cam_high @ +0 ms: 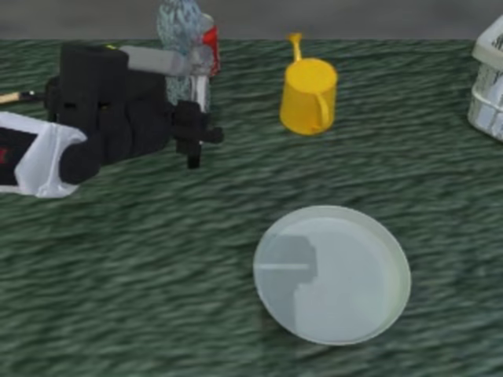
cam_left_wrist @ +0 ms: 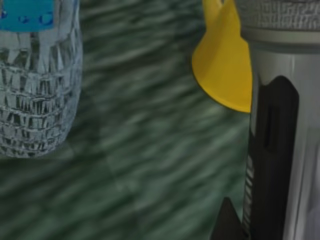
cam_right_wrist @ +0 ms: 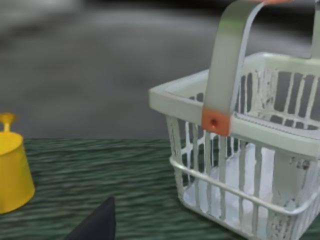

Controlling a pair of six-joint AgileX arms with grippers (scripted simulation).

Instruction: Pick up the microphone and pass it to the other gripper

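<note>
Microphone: the microphone (cam_left_wrist: 280,125) shows close up in the left wrist view, upright, with a mesh head over a silver body that has a black panel. From the top view it sits at about 11 o'clock on the table (cam_high: 118,298), in the cluster by the left arm, though I cannot pick it out cleanly there.
Left gripper: the left gripper (cam_high: 192,141) hangs over the far-left part of the table. In the wrist view one black finger (cam_left_wrist: 227,222) is just beside the microphone's lower body.
Left fingers: I cannot tell how far apart they are, or whether they grip anything.
Bottle: a clear ribbed bottle (cam_left_wrist: 35,100) with a blue label stands at 12 o'clock from the left gripper, near the table's far edge (cam_high: 179,23).
Red object: a red-topped object (cam_high: 211,43) stands just beside the bottle, partly hidden.
Watering can: a yellow watering can (cam_high: 308,98) stands at 3 o'clock from the left gripper, well apart from it, and shows behind the microphone in the wrist view (cam_left_wrist: 225,70).
Plate: a pale round plate (cam_high: 330,275) lies at about 5 o'clock on the table.
Basket: a white slatted basket (cam_high: 489,78) with a grey handle sits at 2 o'clock, at the table's right edge (cam_right_wrist: 240,165).
Right gripper: the right gripper (cam_right_wrist: 100,227) is outside the top view. Its wrist view shows only one dark finger tip, near the basket.
Right fingers: I cannot tell their spread.
</note>
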